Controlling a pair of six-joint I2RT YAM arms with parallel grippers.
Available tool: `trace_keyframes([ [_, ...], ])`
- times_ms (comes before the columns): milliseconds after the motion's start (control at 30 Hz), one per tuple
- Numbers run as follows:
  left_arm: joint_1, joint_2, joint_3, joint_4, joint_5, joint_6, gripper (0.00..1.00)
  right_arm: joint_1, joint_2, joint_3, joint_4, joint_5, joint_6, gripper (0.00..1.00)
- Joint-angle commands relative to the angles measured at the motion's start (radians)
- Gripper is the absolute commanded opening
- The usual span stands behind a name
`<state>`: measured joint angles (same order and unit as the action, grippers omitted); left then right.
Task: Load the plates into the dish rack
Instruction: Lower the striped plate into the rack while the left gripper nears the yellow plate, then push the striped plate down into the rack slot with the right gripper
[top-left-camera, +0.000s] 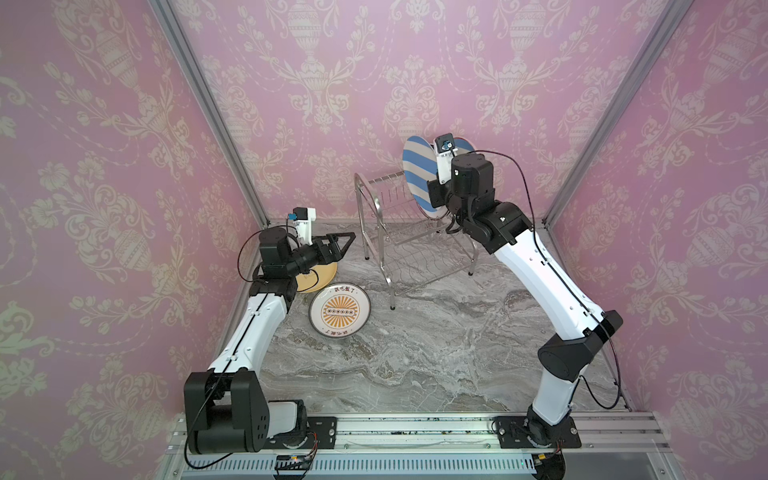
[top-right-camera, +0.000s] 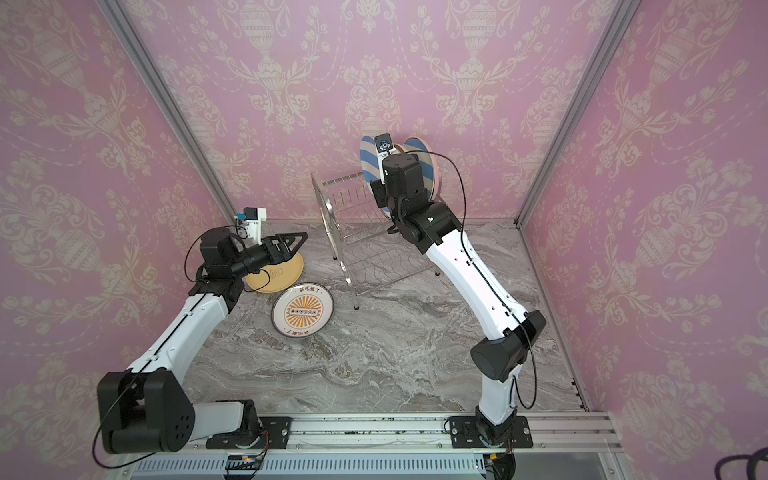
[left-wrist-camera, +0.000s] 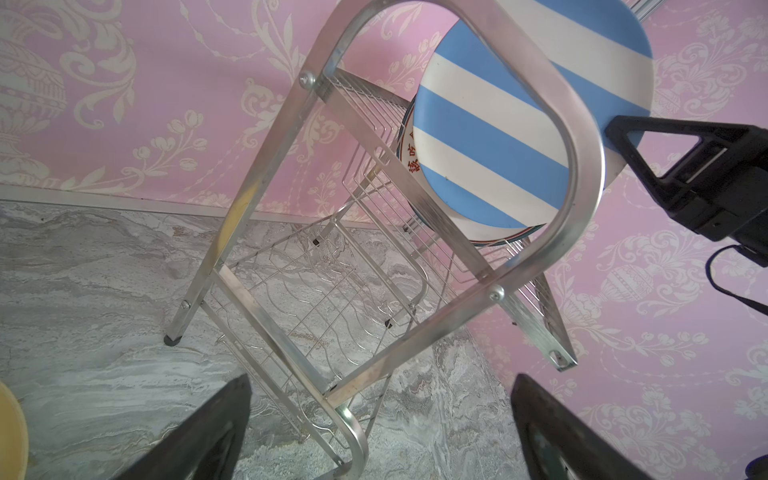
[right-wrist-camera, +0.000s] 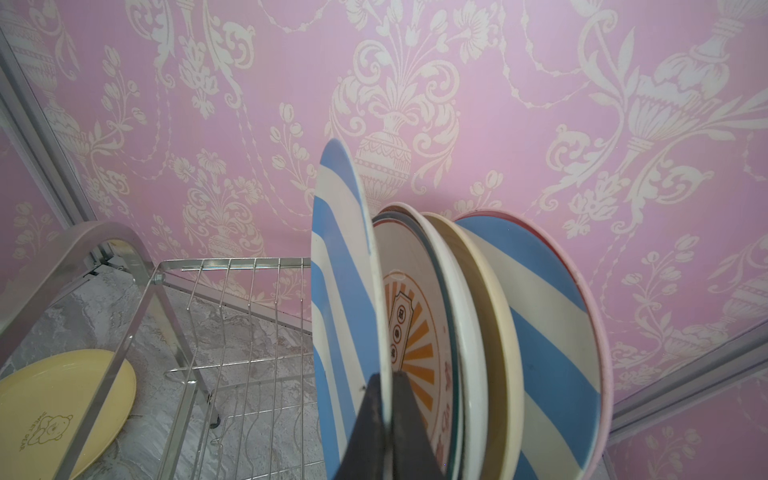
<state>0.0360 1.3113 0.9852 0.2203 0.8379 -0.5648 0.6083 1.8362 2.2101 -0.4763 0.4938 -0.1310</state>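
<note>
The steel dish rack (top-left-camera: 399, 245) (top-right-camera: 353, 249) (left-wrist-camera: 266, 178) stands at the back of the marble table. My right gripper (right-wrist-camera: 384, 378) is shut on the rim of a blue-white striped plate (top-left-camera: 417, 174) (top-right-camera: 369, 166) (left-wrist-camera: 494, 137) (right-wrist-camera: 340, 291), held upright over the upper tier. Beside it several plates stand in a row: a sunburst plate (right-wrist-camera: 415, 332), a beige plate (right-wrist-camera: 494, 332), another striped plate (right-wrist-camera: 548, 324). A yellow plate (top-left-camera: 322, 276) (top-right-camera: 284, 272) (right-wrist-camera: 62, 399) and a sunburst plate (top-left-camera: 339, 311) (top-right-camera: 302, 311) lie on the table. My left gripper (top-left-camera: 343, 241) (top-right-camera: 296, 242) (left-wrist-camera: 382, 380) hangs open over the yellow plate.
The rack's front legs (top-left-camera: 392, 307) stand just right of the flat sunburst plate. Pink patterned walls close in the back and sides. An aluminium rail (top-left-camera: 415, 428) runs along the front edge. The held plate's lower rim is partly hidden behind my right arm in both top views.
</note>
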Motion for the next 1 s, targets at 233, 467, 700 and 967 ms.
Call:
trace_keyframes([
  [233,-0.004,-0.015,0.016,-0.014,0.046,0.047,0.99,-0.005,0.039,0.026,0.040,-0.006,0.022,0.00],
  [467,-0.003,-0.023,0.015,-0.032,0.048,0.065,0.99,-0.008,0.050,0.021,0.042,0.005,0.014,0.00],
  [700,-0.004,-0.024,0.012,-0.029,0.051,0.064,0.99,-0.009,0.067,0.031,0.041,0.019,-0.001,0.00],
  [967,-0.004,-0.021,0.012,-0.034,0.053,0.065,0.99,-0.007,0.078,0.048,0.025,0.005,0.005,0.17],
])
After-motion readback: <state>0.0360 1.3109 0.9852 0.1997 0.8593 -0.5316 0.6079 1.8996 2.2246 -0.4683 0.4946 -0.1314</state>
